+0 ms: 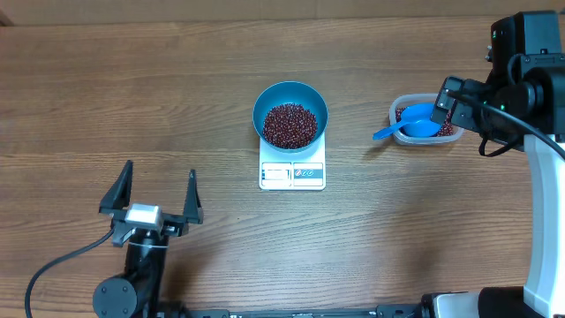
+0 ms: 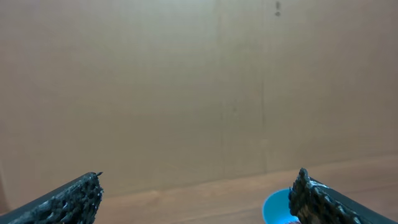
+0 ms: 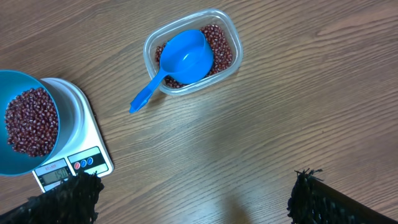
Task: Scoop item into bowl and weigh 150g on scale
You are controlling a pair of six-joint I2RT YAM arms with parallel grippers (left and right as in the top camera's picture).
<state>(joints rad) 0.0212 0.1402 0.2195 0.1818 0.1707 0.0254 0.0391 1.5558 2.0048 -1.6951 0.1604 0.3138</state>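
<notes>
The teal-blue bowl (image 1: 269, 95) stands on the white scale (image 1: 292, 175) at the table's middle, with dark red-brown beans (image 1: 290, 124) heaped inside. In the right wrist view the bowl (image 3: 31, 79), its beans (image 3: 31, 121) and the scale (image 3: 84, 118) lie at the left edge. My right gripper (image 3: 196, 190) hovers open over bare wood, empty; overhead the right gripper (image 1: 444, 104) is beside the tub. My left gripper (image 1: 161, 174) moves open and empty at the near left, far from the scale. In the left wrist view the left gripper (image 2: 199, 190) shows a sliver of the bowl (image 2: 277, 205).
A clear plastic tub (image 1: 395, 108) at the right holds more beans (image 3: 221, 53) and a bright blue scoop (image 3: 183, 56), whose handle sticks out over the tub's rim toward the scale. The right arm's white column (image 1: 543, 221) stands along the right edge.
</notes>
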